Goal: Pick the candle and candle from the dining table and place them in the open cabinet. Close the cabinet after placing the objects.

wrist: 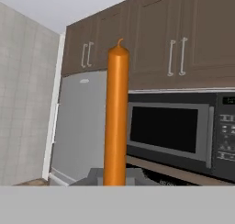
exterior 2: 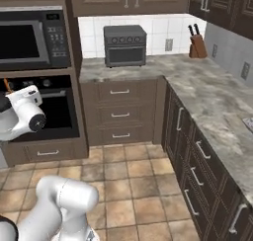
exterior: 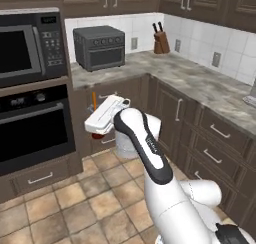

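Closest in the hand view: thin orange candle (wrist: 116, 115), smooth and round, standing straight up the middle with a small nub at the tip, its foot cut off by the lower edge. Gripped at the base by the closed gripper (exterior: 93, 109), grey fingers visible on both sides. From the left base view, just a short orange sliver (exterior: 93, 98) poking up beside the white hand, a dab of dark red under the hand hard to make out. From the right base view, only a thin orange tip (exterior 2: 6, 83) above the white wrist at the left edge.

Behind the candle in the hand view: grey fridge (wrist: 78, 126), flat and plain, seen in neither base view; pale tiled wall at far left. To the right, black microwave (wrist: 174, 126) with glossy door and button panel, also seen from both base cameras above a black wall oven (exterior: 32, 125).

Farther back in the base views: veined grey stone counter (exterior: 200, 83) over dark brown drawers (exterior 2: 120, 114) with short silver handles, boxy dark toaster oven (exterior: 100, 47), wooden knife block (exterior: 160, 40) against white tile. Terracotta floor tiles (exterior 2: 128, 171) below. Up top, dark panelled cabinets (wrist: 174, 39) with long silver bar handles, doors shut where visible, upper parts cropped.
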You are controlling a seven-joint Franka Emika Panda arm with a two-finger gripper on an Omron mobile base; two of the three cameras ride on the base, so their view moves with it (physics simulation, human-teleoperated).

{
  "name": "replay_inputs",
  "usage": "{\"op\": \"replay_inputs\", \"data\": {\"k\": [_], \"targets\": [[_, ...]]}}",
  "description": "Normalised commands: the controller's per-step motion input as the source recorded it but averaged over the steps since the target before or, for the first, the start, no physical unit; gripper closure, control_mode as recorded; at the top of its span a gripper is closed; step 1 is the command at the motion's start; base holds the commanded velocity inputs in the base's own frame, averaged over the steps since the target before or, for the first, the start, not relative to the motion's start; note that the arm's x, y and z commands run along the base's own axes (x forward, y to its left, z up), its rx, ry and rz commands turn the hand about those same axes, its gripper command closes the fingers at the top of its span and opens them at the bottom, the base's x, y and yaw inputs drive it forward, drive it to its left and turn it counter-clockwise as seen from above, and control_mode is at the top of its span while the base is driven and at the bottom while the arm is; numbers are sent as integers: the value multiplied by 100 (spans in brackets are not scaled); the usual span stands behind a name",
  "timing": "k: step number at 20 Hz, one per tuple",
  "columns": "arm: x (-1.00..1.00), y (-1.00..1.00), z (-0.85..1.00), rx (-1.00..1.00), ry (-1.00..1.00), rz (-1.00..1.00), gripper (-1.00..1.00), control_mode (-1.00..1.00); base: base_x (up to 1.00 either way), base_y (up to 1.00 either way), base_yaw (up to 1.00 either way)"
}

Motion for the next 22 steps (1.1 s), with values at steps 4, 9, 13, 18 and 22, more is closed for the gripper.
{"op": "replay_inputs", "data": {"k": [4,9,13,18,22], "targets": [[0,0,0,0,0,0,100,100,0,-7,-53],[0,0,0,0,0,0,100,100,-39,0,-69],[0,0,0,0,0,0,100,100,-86,0,-74],[0,0,0,0,0,0,100,100,-80,0,-78],[0,0,0,0,0,0,100,100,-39,0,-86]]}}
